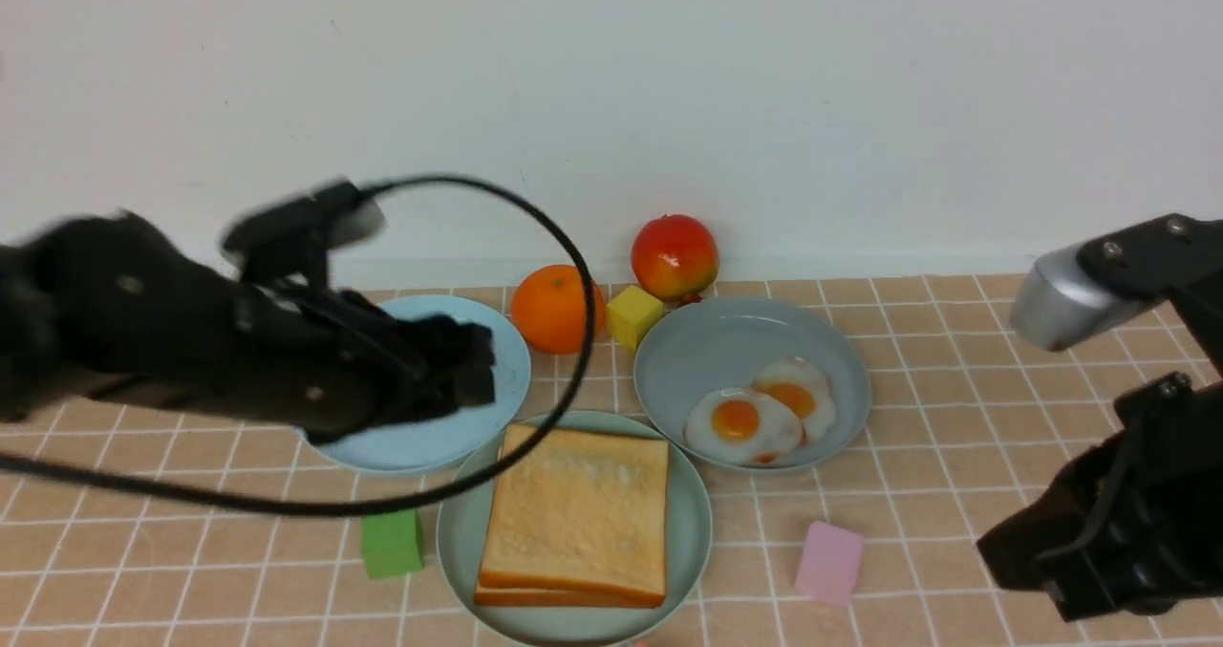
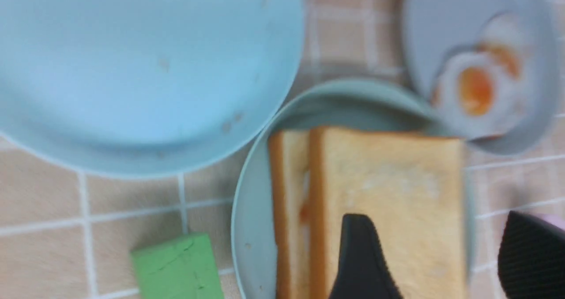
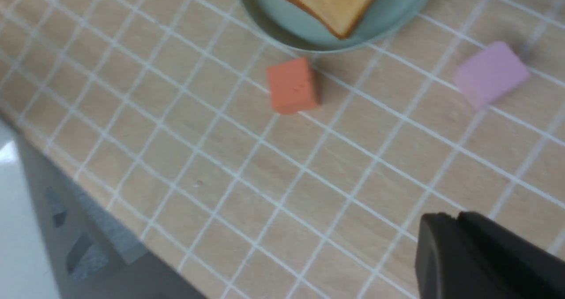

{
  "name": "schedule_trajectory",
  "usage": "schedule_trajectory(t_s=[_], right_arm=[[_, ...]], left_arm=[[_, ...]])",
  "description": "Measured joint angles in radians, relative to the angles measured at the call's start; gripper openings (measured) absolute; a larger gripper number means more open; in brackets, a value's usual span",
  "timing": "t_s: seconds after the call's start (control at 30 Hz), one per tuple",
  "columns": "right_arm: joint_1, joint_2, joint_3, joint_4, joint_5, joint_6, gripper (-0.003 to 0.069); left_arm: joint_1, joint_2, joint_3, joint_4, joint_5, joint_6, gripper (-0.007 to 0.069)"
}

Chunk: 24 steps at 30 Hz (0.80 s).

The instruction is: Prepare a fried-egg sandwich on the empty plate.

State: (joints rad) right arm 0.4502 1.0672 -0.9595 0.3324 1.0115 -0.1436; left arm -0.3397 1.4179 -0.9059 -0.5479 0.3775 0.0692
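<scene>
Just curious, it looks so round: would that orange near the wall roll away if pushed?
Likely rolls: the orange is round and sits free. Toward the yellow cube beside it, it would probably stop at once.

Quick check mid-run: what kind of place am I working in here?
Probably a staged lab tabletop, not a real kitchen: tile-print table against a bare white wall, with toy fried eggs and a pink block.
</scene>
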Motion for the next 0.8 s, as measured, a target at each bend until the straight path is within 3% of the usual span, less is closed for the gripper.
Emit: schedule_trajectory(t_s=[0.17, 0.27, 0.3, 0.33, 0.37, 0.4, 0.6, 0.8], right_arm=[[0.000, 0.000, 0.000, -0.138, -0.039, 0.245, 0.0064], [0.000, -0.005, 0.000, -0.150, -0.063, 0.324, 0.0064], [0.000, -0.021, 0.002, -0.143, -0.082, 0.347, 0.0064], [0.000, -0.024, 0.002, -0.142, -0.082, 0.349, 0.0064], [0.000, -0.043, 0.005, -0.133, -0.092, 0.354, 0.0064], [0.000, -0.070, 0.009, -0.128, -0.098, 0.354, 0.0064], [0.000, -0.252, 0.075, -0.128, -0.158, 0.281, 0.0064], [0.000, -0.646, 0.281, -0.136, -0.231, 0.235, 0.0062]], left_arm=[[0.001, -0.162, 0.000, 0.005, 0.149, 0.005, 0.0340], [0.001, -0.199, 0.000, -0.055, 0.193, 0.050, 0.0211], [0.001, -0.218, 0.000, -0.092, 0.223, 0.089, 0.0102], [0.001, -0.224, 0.000, -0.099, 0.232, 0.093, 0.0090], [0.001, -0.244, 0.000, -0.110, 0.262, 0.111, 0.0015], [0.001, -0.273, 0.000, -0.110, 0.304, 0.116, -0.0013], [0.001, -0.431, 0.029, -0.061, 0.437, 0.050, -0.0013], [0.001, -0.771, 0.212, 0.051, 0.549, -0.131, -0.0013]])
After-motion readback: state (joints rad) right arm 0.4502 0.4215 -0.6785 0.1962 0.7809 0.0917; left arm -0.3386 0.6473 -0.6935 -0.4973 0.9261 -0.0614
